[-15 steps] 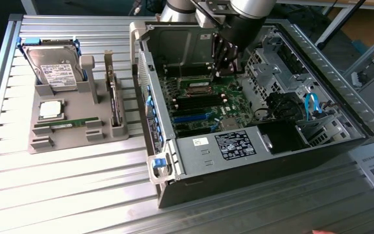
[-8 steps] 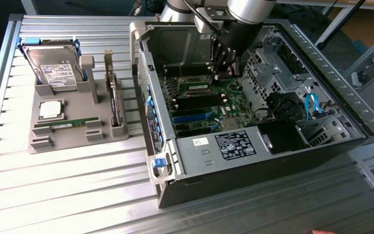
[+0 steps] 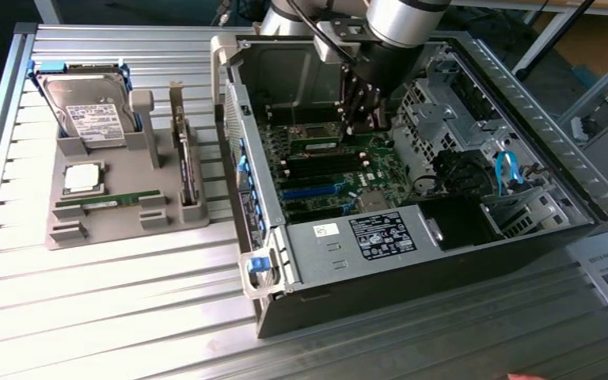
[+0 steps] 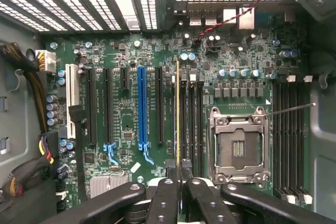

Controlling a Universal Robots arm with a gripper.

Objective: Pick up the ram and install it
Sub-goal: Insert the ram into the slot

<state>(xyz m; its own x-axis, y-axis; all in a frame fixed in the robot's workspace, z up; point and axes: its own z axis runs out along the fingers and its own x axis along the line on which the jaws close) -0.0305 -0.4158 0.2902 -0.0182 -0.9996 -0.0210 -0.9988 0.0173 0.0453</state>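
Ram (image 4: 177, 119): held edge-on between the claw's fingers, seen in the wrist view as a thin yellowish line. It runs lengthwise along the row of memory slots (image 4: 195, 124), on the side of that row away from the processor socket (image 4: 239, 148). Whether its lower edge meets a slot cannot be told.
Claw (image 4: 178, 182): nearly closed, the two black fingers (image 4: 167, 198) pinching the ram's sides at one end. In the exterior view it reaches down into the open case (image 3: 325, 237), above the motherboard (image 3: 331, 170).
Socket: open, bare contacts, its metal frame around it.
Case: lies on its side on the bench (image 3: 93, 301), towards the exterior view's right, with the open side up.
Tray (image 3: 124, 229): a grey holder on the bench, beside the case at the exterior view's left.
Second stick (image 3: 108, 202): green, standing on its long edge in the tray, apart from the claw.
Other tray contents: a hard drive (image 3: 91, 111), a square silver chip (image 3: 82, 178) and an upright expansion card (image 3: 186, 170).
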